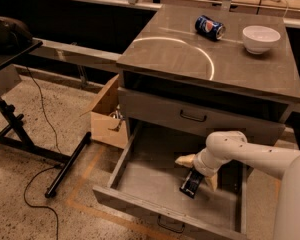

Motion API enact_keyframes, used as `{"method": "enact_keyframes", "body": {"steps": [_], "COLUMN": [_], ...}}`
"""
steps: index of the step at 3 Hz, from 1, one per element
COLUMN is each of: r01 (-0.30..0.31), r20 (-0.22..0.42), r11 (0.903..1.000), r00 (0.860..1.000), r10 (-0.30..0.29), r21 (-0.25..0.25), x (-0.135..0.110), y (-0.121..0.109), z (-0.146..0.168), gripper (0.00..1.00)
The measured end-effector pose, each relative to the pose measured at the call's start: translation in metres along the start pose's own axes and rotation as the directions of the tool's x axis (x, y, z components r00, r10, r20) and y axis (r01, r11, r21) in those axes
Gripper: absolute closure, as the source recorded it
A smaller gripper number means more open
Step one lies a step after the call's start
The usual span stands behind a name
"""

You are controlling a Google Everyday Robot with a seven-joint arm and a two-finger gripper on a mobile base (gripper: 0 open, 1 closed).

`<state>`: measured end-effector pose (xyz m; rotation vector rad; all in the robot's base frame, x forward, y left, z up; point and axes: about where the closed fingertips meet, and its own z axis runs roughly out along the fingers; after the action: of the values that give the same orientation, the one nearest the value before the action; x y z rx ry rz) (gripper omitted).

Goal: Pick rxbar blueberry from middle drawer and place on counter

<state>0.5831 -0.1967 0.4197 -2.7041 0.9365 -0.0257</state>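
The rxbar blueberry [191,182], a dark flat bar, lies on the floor of the open middle drawer [155,176], toward its right side. My gripper [198,171] is down inside the drawer, just above the bar's far end. It is open, with one pale finger [185,160] to the bar's left and the other to its right. The white arm comes in from the right. The counter [175,54] is the glossy grey-brown cabinet top with a pale arc mark.
A blue Pepsi can [209,27] lies on its side and a white bowl [260,38] stands at the back of the counter. A shut drawer front with a black handle [192,116] is above the open drawer. A cardboard box [106,119] and a black stand [20,129] are on the floor at left.
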Motion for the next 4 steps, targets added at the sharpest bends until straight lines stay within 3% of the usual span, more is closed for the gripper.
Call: {"method": "enact_keyframes", "body": {"steps": [2,4], "r01": [-0.003,-0.006], "r20": [-0.020,0.004], "r11": [0.9987,0.9968], "r00": [1.000,1.000], "r10": [0.002,0.007], "r21": [-0.050,-0.080], "x": [0.001,-0.001], "y": [-0.002,0.002], "z": [0.030,0.048], "gripper": [0.00,0.00]}}
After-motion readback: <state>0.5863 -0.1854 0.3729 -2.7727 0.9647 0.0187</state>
